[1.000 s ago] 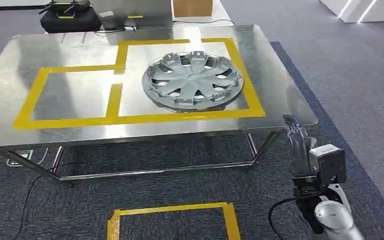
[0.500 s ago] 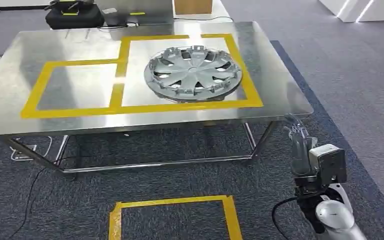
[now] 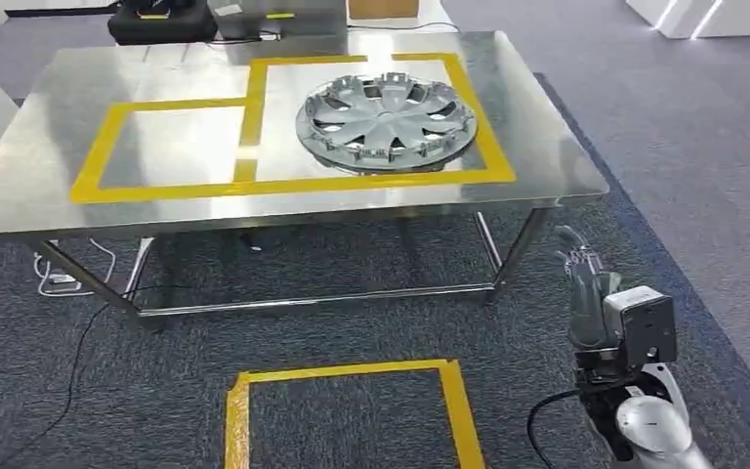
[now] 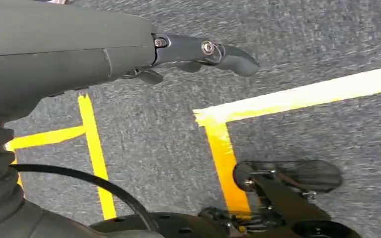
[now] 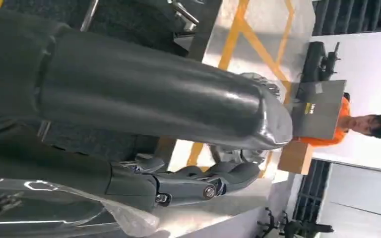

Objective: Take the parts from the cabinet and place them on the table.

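Silver and round, the wheel cover [image 3: 386,122] lies flat on the shiny tabletop [image 3: 49,186], inside the far right yellow tape box [image 3: 493,156]. Right hand [image 3: 581,269] hangs low beside the table, fingers loose, holding nothing. Left hand [image 4: 198,52] hangs over the grey carpet [image 4: 158,129], holding nothing.

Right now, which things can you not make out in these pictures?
- Cabinet: nowhere to be seen.
- Far objects behind the table, head view: cut by the top edge.
- Hubcap, right wrist view: mostly behind the right hand.
- Left hand, left wrist view: its fingers partly hide one another.
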